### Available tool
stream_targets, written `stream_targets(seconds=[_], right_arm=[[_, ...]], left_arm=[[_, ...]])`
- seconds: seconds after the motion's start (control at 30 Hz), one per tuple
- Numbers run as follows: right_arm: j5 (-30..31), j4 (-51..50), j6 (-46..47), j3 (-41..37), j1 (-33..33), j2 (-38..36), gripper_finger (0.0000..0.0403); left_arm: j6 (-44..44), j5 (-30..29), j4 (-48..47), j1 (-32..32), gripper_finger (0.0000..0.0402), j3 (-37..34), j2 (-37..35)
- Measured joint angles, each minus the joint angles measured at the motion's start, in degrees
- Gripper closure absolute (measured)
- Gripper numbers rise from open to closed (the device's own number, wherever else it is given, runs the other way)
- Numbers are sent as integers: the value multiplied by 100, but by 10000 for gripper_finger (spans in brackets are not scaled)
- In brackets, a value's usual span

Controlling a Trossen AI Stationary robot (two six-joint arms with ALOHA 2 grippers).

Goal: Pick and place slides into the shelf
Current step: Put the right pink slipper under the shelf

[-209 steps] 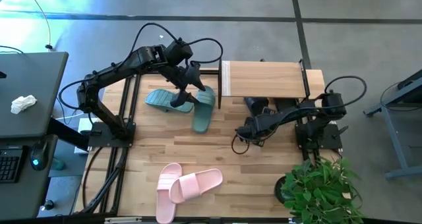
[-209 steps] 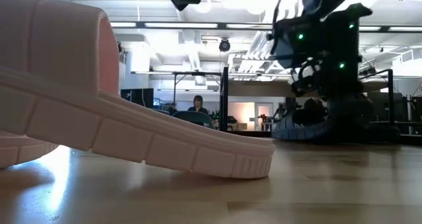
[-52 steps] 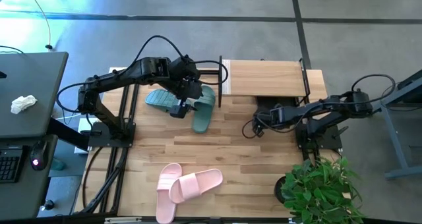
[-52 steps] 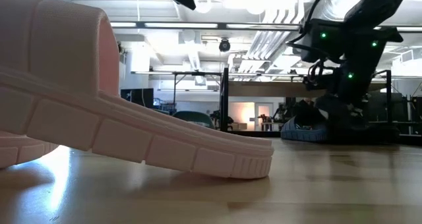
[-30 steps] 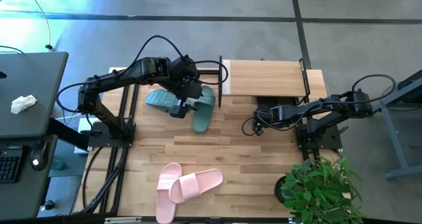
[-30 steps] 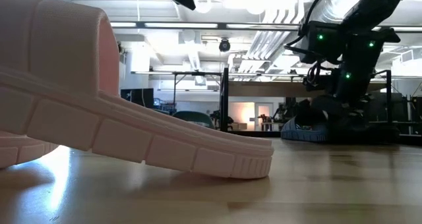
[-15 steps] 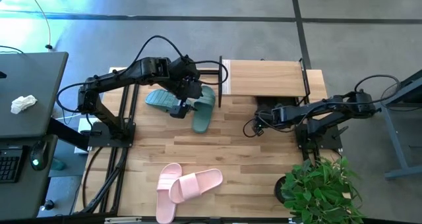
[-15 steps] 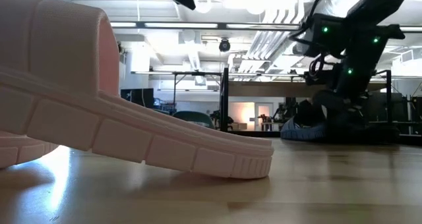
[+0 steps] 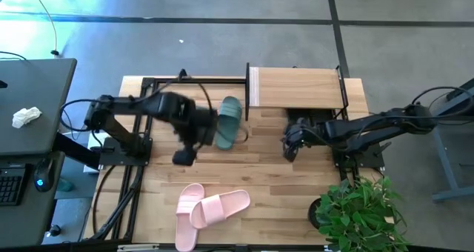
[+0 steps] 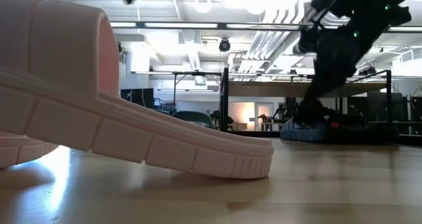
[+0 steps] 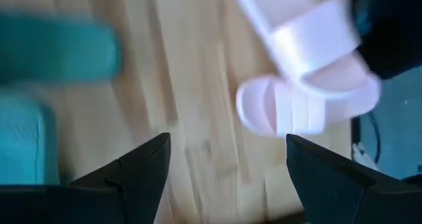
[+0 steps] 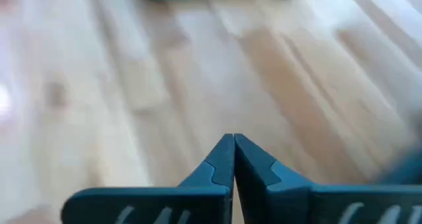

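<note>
Left gripper (image 9: 183,156) hangs left of centre, jaws spread wide and empty, beside the teal slide (image 9: 228,121). Right gripper (image 9: 288,149), jaws clenched on nothing, sits below the shelf (image 9: 296,88) at upper right. The pink slides (image 9: 211,207) lie on the bench (image 9: 281,200) at bottom centre.

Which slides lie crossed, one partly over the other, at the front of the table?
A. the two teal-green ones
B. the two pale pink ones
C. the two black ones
B: in the high view the two pale pink slides overlap near the table's front edge, away from the shelf.
</note>
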Motion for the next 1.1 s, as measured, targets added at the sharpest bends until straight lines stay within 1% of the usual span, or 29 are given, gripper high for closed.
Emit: stream_targets(seconds=[0.07, 0.13, 0.2, 0.33, 0.4, 0.5, 0.57, 0.7, 0.83, 0.93, 0.97, 1.03, 1.1], right_arm=[[-253, 256, -191, 0, 28, -54, 403], [-456, 445, -345, 2, 31, -57, 403], [-569, 528, -470, 2, 29, -52, 403], [-604, 444, -492, 2, 31, -51, 403], [-648, 389, -486, 2, 31, -51, 403], [-670, 311, -492, 2, 31, -49, 403], [-670, 310, -497, 2, 31, -49, 402], [-670, 308, -704, 2, 31, -49, 402], [-668, 308, -772, 2, 31, -49, 402], [-668, 308, -792, 2, 31, -49, 402], [-669, 308, -792, 2, 31, -47, 402], [-669, 308, -793, 2, 31, -46, 402], [-668, 308, -793, 2, 31, -46, 402]], left_arm=[[-657, -408, -257, -336, 121, -98, -4], [-1204, -705, -270, -665, 121, -277, -4], [-1664, -861, -268, -975, 121, -464, -36], [-2544, -1079, -268, -1611, 121, -807, -88], [-3219, -1132, -267, -1924, 121, -1020, -68], [-4420, -985, -272, -2419, 121, -1333, -81], [-5015, -882, -265, -2766, 121, -1556, -76], [-5960, -216, -269, -3261, 121, -1931, -76], [-6649, 375, -272, -3634, 121, -2157, -76], [-6926, 510, -273, -3842, 121, -2261, -76], [-6953, 446, -268, -3885, 121, -2280, -76], [-7028, -12, -33, -3983, 121, -2332, -78], [-7018, -453, 834, -4093, 122, -2394, -95]])
